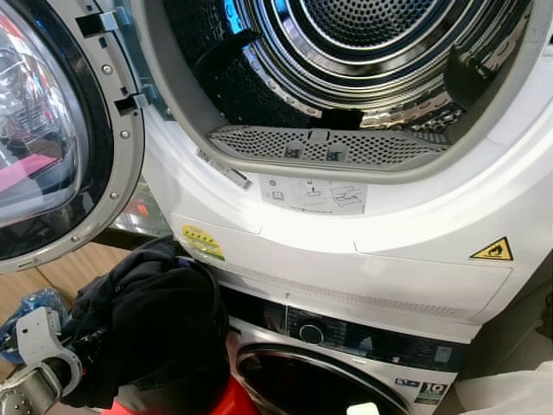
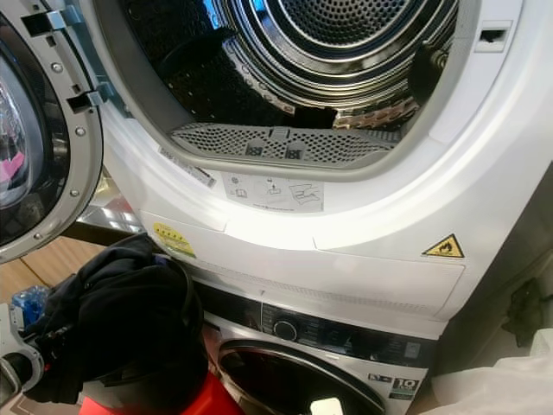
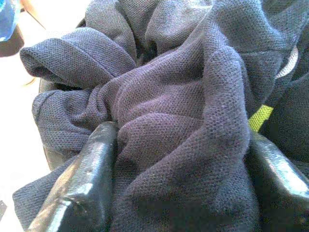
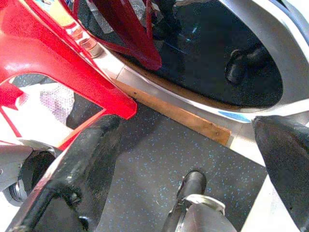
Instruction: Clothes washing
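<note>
I see my left gripper (image 3: 178, 159) open at a bundle of dark clothes (image 1: 151, 333), low at my left side in front of the machines. In the left wrist view its two glossy black fingers (image 3: 82, 183) press into a navy garment with a fine knitted, pitted texture and many soft folds; a thin yellow-green strip (image 3: 260, 117) shows between the folds.

Above the bundle the dryer (image 1: 363, 251) stands with its round opening free. Its steel drum (image 1: 363, 43) is shiny, ribbed and full of small holes, and a grey perforated lint filter (image 1: 328, 147) curves along the lower rim. The round door (image 1: 52, 138), glass in a silver ring, is swung to the left. A yellow triangle warning sticker (image 1: 492, 251) sits on the white front. Below it is a washing machine (image 1: 346, 363) with a dark control panel and a knob (image 1: 310, 333).

My right gripper (image 4: 193, 159) hangs low with its fingers wide apart and holds nothing, over a dark speckled floor (image 4: 159, 164), beside a glossy red plastic object (image 4: 53, 53).
</note>
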Available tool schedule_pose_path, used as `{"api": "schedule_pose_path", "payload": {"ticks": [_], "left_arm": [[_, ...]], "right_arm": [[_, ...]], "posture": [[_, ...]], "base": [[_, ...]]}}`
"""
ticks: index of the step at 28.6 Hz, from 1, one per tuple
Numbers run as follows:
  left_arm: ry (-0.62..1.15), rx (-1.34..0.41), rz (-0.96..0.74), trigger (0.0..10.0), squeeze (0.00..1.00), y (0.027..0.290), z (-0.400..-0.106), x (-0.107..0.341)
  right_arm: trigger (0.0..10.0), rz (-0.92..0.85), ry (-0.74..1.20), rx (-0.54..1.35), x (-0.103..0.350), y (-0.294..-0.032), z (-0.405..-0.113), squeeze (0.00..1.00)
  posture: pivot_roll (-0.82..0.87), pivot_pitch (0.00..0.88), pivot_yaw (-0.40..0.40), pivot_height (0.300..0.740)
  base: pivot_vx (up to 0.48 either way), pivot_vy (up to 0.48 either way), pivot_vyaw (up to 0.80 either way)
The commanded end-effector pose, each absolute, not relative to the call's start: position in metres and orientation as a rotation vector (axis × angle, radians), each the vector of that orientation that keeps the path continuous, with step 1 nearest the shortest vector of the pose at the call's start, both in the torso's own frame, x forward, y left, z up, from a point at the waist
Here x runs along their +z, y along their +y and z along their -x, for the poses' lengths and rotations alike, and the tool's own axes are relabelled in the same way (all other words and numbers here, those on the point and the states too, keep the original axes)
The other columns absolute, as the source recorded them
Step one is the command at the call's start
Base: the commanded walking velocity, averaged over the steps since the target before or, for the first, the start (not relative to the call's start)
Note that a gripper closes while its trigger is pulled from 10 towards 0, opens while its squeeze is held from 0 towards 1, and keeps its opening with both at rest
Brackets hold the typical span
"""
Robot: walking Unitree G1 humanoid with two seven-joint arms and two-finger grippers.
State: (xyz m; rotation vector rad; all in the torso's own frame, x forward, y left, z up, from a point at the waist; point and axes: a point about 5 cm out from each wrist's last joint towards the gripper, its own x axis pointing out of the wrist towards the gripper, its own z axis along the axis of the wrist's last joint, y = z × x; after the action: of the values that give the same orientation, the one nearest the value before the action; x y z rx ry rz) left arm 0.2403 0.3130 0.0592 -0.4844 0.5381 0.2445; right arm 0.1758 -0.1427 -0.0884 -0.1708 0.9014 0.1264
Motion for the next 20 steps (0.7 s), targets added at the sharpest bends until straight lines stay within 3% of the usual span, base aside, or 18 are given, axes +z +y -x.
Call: {"api": "schedule_pose_path", "payload": {"ticks": [1, 20], "left_arm": [[0.597, 0.21, 0.497, 0.0, 0.0, 0.3031, -0.2386, 0.0471], [0.523, 0.125, 0.484, 0.0, 0.0, 0.2952, -0.2421, 0.0549]], "right_arm": [[10.0, 0.168, 0.892, 0.144, -0.0872, -0.1369, -0.1784, 0.0], [10.0, 0.157, 0.904, 0.136, -0.0889, -0.1375, -0.1748, 0.0]], "posture": [[0.04, 0.0, 0.145, 0.74], [0.04, 0.0, 0.15, 0.74]], "base": [[0.0, 0.0, 0.0], [0.0, 0.0, 0.0]]}}
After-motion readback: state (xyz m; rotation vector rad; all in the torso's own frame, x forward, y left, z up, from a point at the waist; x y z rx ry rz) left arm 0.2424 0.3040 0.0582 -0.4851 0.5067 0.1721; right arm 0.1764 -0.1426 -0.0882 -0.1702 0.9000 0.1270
